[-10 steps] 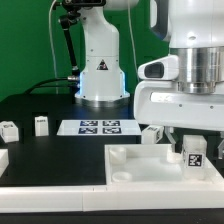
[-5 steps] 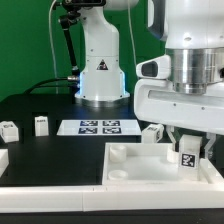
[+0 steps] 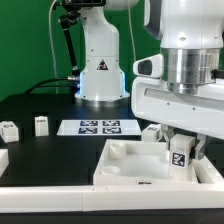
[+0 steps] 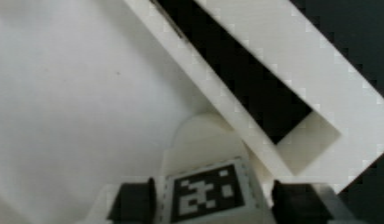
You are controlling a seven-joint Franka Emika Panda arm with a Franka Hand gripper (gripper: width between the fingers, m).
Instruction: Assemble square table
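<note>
Pincer (image 3: 179, 156) clamped on leg (image 4: 207, 188), beside rim of table slab (image 3: 125, 166). I judge leg light, stiff, slick plastic; hold flat sides, mid-height.

A plain green wall (image 3: 30, 50) stood well behind my tool (image 3: 178, 158), filling the back of the room. The bench (image 3: 45, 160) below my tool was matte black, and it ran from just beside the tool away toward that wall. The light was bright and even, leaving only a faint sheen on the black surface.
</note>
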